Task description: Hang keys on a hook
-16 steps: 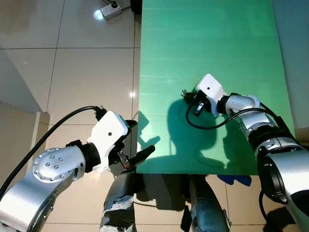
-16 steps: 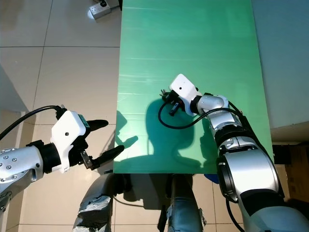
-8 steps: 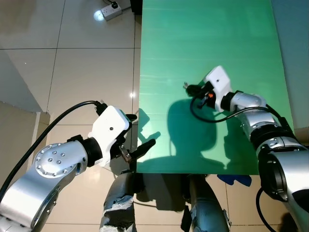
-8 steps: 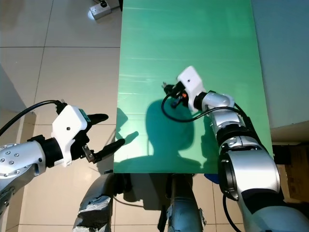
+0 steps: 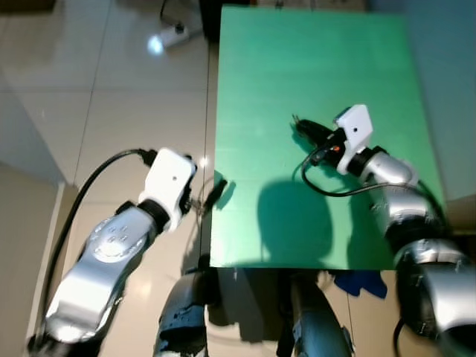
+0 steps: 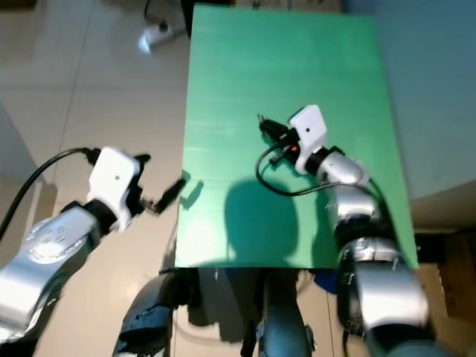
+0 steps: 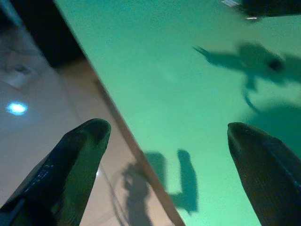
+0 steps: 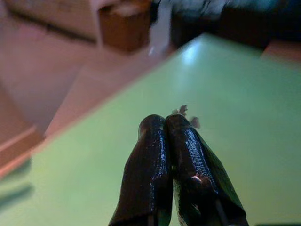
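Observation:
Above the middle of the green table [image 5: 260, 223], my right gripper [image 5: 303, 126] is shut. A small bunch of keys [image 8: 183, 111] pokes out past its fingertips [image 8: 162, 123] in the right wrist view; in the eye views the keys [image 5: 296, 119] are a blurred dark speck. My left gripper [image 6: 158, 175] is open and holds nothing. It hovers at the table's left edge, one finger over the floor and the other over the green top, as the left wrist view [image 7: 167, 132] shows.
A white power strip [image 5: 175, 33] with a cable lies on the tiled floor beyond the table's far left corner. Brown boxes [image 8: 122, 26] stand on the floor past the table's far end. A blue-grey surface [image 6: 424, 97] borders the table's right side.
The right gripper has lifted off the table and moved farther away, still shut on the keys. The left gripper moved toward the table's left edge. The camera view has shifted and blurred.

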{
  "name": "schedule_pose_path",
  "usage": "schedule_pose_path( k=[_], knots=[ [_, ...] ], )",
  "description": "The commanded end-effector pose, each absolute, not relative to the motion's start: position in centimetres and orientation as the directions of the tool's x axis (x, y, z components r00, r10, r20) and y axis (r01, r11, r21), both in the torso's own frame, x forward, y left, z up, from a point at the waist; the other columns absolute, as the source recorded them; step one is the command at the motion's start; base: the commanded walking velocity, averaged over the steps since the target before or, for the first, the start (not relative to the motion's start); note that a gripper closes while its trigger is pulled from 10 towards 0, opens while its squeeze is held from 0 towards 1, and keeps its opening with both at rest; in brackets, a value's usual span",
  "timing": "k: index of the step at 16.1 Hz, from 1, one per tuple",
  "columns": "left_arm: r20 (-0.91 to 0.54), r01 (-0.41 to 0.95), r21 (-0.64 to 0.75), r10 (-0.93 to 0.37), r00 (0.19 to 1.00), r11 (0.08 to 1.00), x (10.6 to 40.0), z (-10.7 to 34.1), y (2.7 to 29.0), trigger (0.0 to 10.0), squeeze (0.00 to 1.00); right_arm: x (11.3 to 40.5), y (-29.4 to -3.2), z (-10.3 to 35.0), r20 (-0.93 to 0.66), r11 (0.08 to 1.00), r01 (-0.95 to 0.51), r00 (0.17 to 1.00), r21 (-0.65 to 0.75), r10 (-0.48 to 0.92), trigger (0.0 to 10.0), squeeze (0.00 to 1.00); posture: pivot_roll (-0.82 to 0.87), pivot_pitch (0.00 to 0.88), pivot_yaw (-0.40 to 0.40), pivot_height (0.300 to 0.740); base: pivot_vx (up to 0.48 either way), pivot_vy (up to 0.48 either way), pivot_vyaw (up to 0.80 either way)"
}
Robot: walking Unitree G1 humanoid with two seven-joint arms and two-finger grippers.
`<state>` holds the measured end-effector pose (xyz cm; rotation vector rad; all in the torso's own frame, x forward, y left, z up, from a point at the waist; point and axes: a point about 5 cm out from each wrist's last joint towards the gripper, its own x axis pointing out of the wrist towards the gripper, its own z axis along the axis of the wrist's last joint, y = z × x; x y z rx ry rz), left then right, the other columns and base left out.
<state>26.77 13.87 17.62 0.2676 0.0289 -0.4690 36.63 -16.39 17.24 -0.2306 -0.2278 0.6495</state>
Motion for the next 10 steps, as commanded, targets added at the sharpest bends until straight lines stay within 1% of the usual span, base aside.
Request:
schedule_pose_path(
  k=[1,3,5,6,7,8,10],
  knots=[
    [-0.075,0.405,0.261,-0.400,0.914,0.877,26.9,17.0,14.3,10.0,0.00,35.9,-16.4,17.7,0.218,0.823,-0.498,0.801,-0.273,0.557,0.0,0.00,-0.01,0.096,0.004,0.740,0.000,0.000,0.00],
    [-0.050,0.376,0.266,-0.377,0.925,0.888,27.4,16.9,14.4,10.0,0.00,35.2,-16.0,17.5,0.256,0.854,-0.442,0.823,-0.275,0.508,0.0,0.00,-0.01,0.063,0.015,0.740,0.000,0.000,0.00],
    [-0.008,0.330,0.252,-0.339,0.941,0.910,28.0,17.0,14.6,10.0,0.00,34.4,-15.7,17.2,0.304,0.897,-0.370,0.849,-0.241,0.432,0.0,0.00,-0.01,0.031,0.032,0.740,0.000,0.000,0.00],
    [0.005,0.299,0.239,-0.309,0.951,0.924,28.4,16.7,14.8,10.0,0.00,33.6,-15.9,17.0,0.311,0.920,-0.297,0.876,-0.254,0.369,0.0,0.00,-0.02,0.012,0.046,0.740,0.000,0.000,0.00],
    [0.006,0.292,0.238,-0.302,0.953,0.926,28.5,16.5,14.8,10.0,0.00,33.3,-16.0,16.9,0.313,0.928,-0.260,0.888,-0.266,0.338,0.0,0.00,-0.02,0.012,0.046,0.740,0.000,0.000,0.00],
    [0.008,0.276,0.227,-0.285,0.958,0.934,28.8,16.1,14.9,10.0,0.00,32.7,-16.4,16.6,0.316,0.953,-0.169,0.916,-0.251,0.245,0.0,0.00,-0.03,0.002,0.057,0.740,0.000,0.000,0.00],
    [0.012,0.284,0.227,-0.294,0.956,0.932,29.0,15.9,14.6,10.0,0.00,32.4,-16.5,15.7,0.285,0.951,-0.122,0.936,-0.283,0.205,0.0,0.00,-0.03,0.003,0.058,0.740,0.000,0.000,0.00]
  ],
)
